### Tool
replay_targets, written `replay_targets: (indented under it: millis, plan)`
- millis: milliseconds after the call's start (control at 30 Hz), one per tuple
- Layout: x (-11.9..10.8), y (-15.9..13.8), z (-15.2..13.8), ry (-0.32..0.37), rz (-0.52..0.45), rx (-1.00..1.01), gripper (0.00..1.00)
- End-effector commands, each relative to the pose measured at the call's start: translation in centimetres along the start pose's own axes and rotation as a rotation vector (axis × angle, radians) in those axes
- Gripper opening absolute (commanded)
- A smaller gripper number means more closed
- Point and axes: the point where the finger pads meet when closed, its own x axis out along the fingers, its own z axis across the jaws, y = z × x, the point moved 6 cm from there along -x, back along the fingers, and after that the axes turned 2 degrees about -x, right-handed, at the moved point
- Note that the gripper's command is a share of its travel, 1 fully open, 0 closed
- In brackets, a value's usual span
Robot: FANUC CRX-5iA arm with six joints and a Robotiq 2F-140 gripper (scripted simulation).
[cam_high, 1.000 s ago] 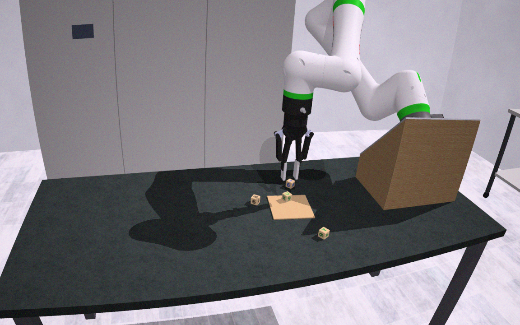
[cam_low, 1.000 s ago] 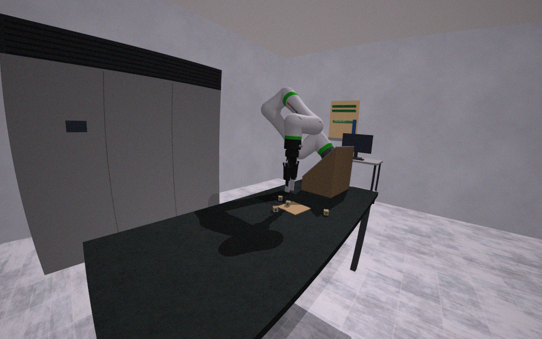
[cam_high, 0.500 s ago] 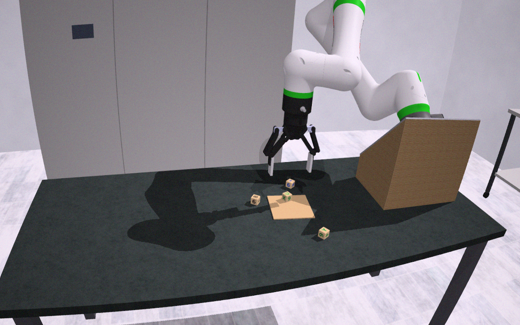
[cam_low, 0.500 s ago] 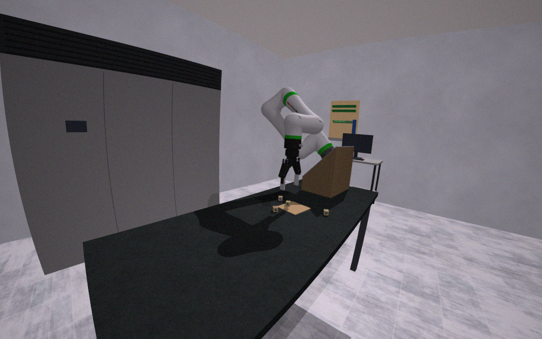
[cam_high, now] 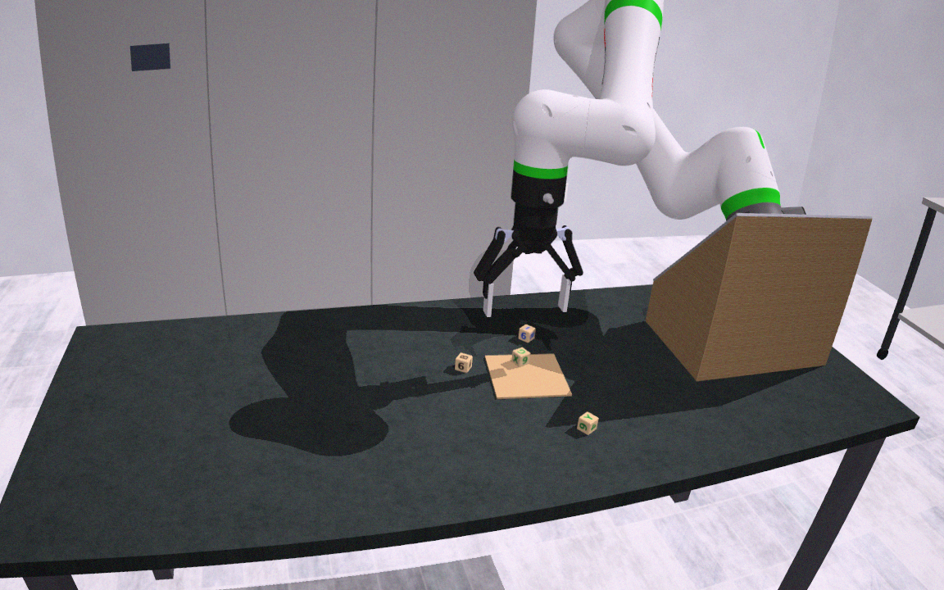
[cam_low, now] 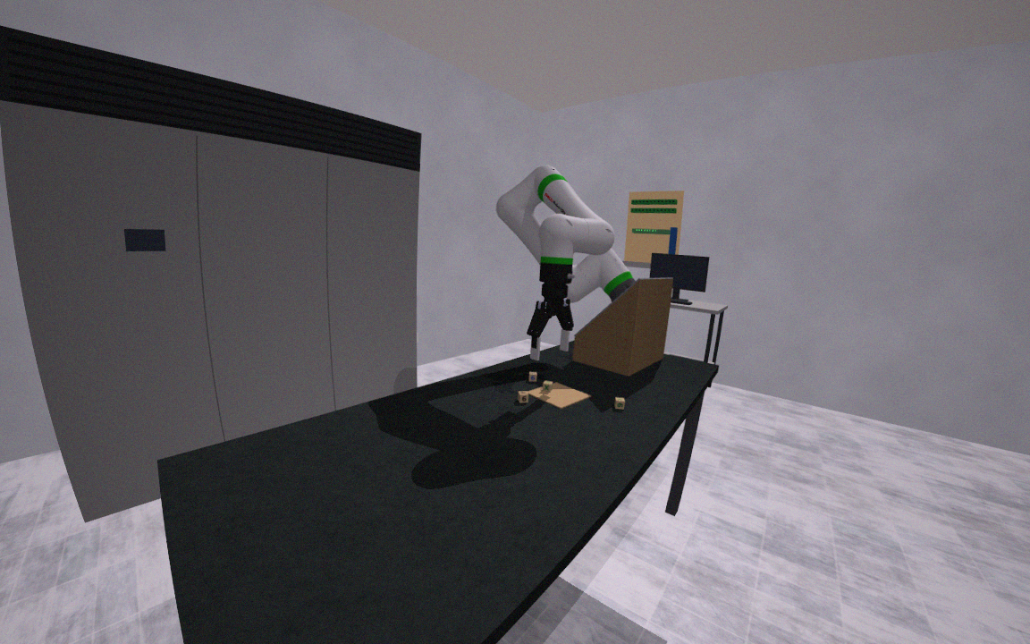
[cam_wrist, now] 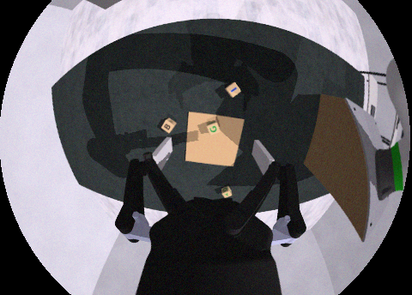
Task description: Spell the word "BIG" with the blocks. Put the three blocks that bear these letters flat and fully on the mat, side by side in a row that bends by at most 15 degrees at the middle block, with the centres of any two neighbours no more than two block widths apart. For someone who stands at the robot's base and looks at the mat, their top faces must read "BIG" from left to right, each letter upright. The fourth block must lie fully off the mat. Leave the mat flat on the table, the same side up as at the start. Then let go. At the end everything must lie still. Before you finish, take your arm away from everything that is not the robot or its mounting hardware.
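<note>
My gripper (cam_high: 526,308) is open and empty and hangs well above the table, over the far edge of the tan mat (cam_high: 527,375). A block with green letters (cam_high: 520,356) sits on the mat's far edge. A block with a blue letter (cam_high: 527,333) lies on the table just behind the mat. A block with a dark letter (cam_high: 463,361) lies left of the mat. A fourth block with green letters (cam_high: 587,422) lies at the front right, off the mat. In the wrist view the mat (cam_wrist: 213,139) shows between my fingers. The letters are too small to read surely.
A large slanted brown box (cam_high: 758,293) stands on the table to the right of the mat, in front of the arm's base. Grey cabinets stand behind the table. A shelf stands at the far right off the table.
</note>
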Motion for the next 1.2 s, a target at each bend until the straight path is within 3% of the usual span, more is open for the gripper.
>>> replay_targets:
  millis: [0, 1167]
  plan:
    - [0.0, 0.0, -0.7, 0.001, 0.0, 0.126, 1.0]
    - [0.2, 0.1, -5.4, 0.001, -0.001, 1.036, 1.0]
